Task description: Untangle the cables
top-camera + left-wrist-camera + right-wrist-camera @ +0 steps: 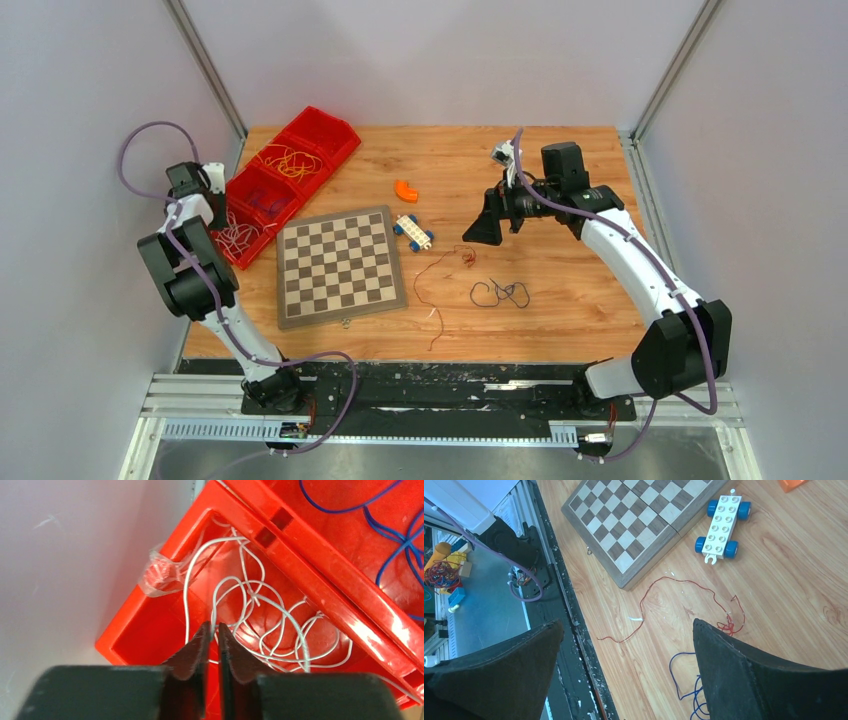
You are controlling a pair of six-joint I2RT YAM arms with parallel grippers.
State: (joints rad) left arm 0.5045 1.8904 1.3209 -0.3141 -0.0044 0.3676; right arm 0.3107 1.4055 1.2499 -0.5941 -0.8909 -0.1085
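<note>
My left gripper [218, 228] hangs over the near end of the red tray [318, 128]. In the left wrist view its jaws [213, 627] are closed to a thin slit with a strand of the white cables [280, 625] running between the tips. The tray also holds yellow-orange cables [290, 160] and blue-purple cables [395, 545]. A dark red cable [440, 275] [684, 582] and a dark blue-black cable [500, 293] [681, 680] lie apart on the table. My right gripper [487, 225] [627, 625] is wide open and empty, above them.
A chessboard [340, 265] lies left of the loose cables. A white toy car with blue wheels [413, 232] and an orange piece [405, 190] sit by its far right corner. A clear plastic scrap [160, 575] hangs on the tray's corner. Grey walls enclose the table.
</note>
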